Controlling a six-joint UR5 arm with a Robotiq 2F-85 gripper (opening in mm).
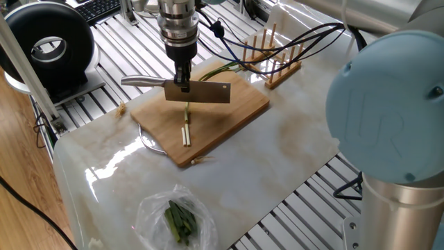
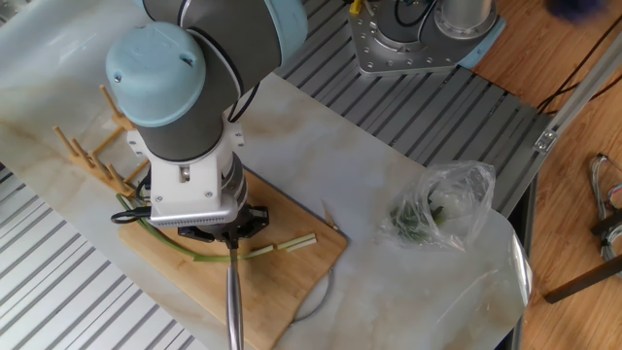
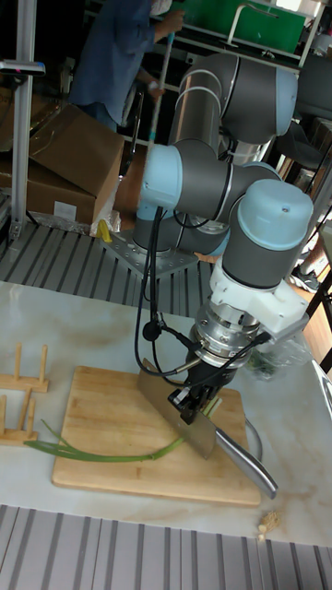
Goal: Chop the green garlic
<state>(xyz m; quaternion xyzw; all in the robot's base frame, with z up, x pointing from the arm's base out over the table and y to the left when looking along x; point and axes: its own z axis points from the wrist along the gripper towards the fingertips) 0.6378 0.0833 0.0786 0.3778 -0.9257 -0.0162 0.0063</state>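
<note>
A cleaver (image 1: 207, 94) is clamped in the closed gripper (image 1: 182, 82), its blade held above the green garlic (image 1: 186, 125). The stalk is laid across the cutting board (image 1: 239, 111) on the bench (image 1: 277, 160).

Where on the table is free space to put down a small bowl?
Bare marble lies between the cutting board and the plastic bag, and right of the board. Crowded: the board itself, under the gripper with the cleaver over the green garlic.

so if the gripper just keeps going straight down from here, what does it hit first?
The gripper is shut on the cleaver, blade down. The blade would probably meet the green garlic lying on the cutting board; alignment looks right, but depth is uncertain.
</note>
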